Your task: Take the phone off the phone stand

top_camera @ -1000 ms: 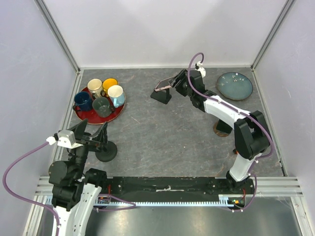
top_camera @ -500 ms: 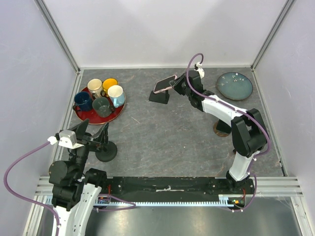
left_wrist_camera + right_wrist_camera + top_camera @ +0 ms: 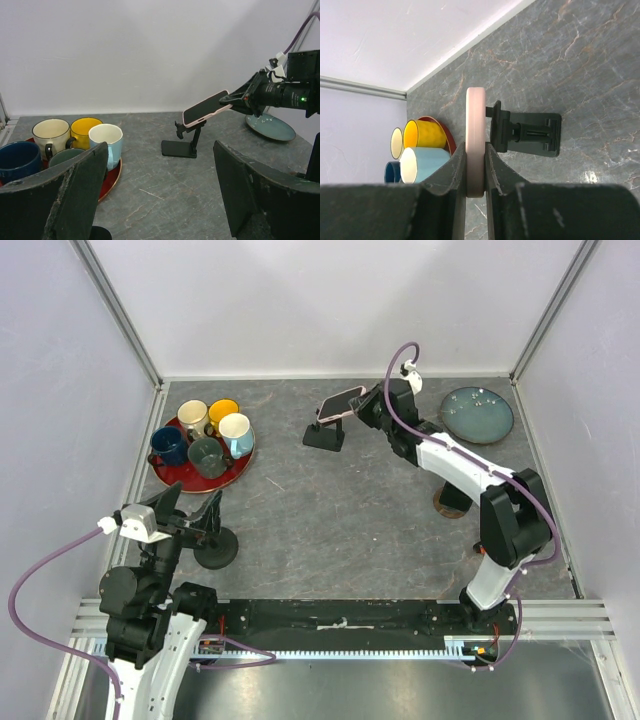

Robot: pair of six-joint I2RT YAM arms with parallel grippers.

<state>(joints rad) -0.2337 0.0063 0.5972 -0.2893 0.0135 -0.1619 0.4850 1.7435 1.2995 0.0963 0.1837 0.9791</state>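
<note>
The right fingers [image 3: 445, 192] pinch the pink phone [image 3: 475, 125] beside its stand [image 3: 535, 134].

On the grey stone-patterned table [image 3: 330, 520], a round red tray [image 3: 238, 474] sits at about 10 o'clock and holds five mugs bunched close together. A cream mug [image 3: 192, 417] stands at the tray's 11 o'clock, a yellow mug [image 3: 223, 412] at 1, a pale blue mug [image 3: 236, 430] at 3, a dark blue mug [image 3: 167, 445] at 9 and a dark green mug [image 3: 207, 455] near the middle. A teal plate [image 3: 477, 414] lies at about 2 o'clock, well apart from the tray.
</note>
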